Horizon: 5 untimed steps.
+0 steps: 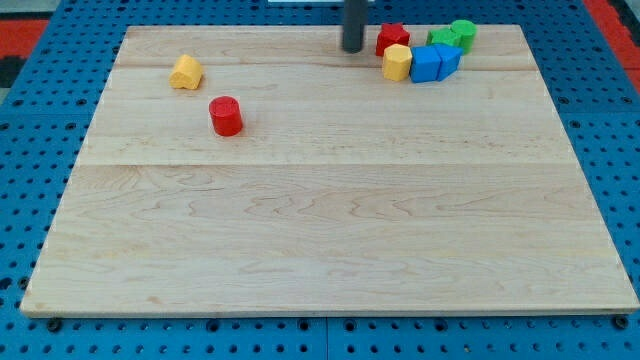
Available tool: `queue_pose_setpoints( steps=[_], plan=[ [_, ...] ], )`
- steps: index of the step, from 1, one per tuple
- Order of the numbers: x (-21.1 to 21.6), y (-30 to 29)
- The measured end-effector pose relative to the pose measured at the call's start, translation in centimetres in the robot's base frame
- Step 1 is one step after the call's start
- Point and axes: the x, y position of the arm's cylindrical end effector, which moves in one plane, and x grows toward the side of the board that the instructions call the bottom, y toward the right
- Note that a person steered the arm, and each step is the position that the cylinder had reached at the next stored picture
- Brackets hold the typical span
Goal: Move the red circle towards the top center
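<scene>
The red circle (pixel 226 116) is a short red cylinder standing on the wooden board (pixel 330 230) in the upper left part of the view. My tip (pixel 353 49) is the lower end of a dark rod near the board's top edge, a little right of centre. It is well to the right of and above the red circle, not touching it. It stands just left of a red star-like block (pixel 391 38).
A yellow block (pixel 185 72) lies up and left of the red circle. At the top right sits a cluster: a yellow block (pixel 397 62), two blue blocks (pixel 426 64) (pixel 447 58) and two green blocks (pixel 441 38) (pixel 463 34).
</scene>
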Motion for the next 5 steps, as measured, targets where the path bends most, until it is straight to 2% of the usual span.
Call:
queue_pose_setpoints(
  steps=[1,2,3,4,5],
  plan=[
    [6.5,-8.2],
    [10.3,-18.0],
    [11.4,-21.1],
    [17.6,-19.4],
    [14.1,-12.9]
  ],
)
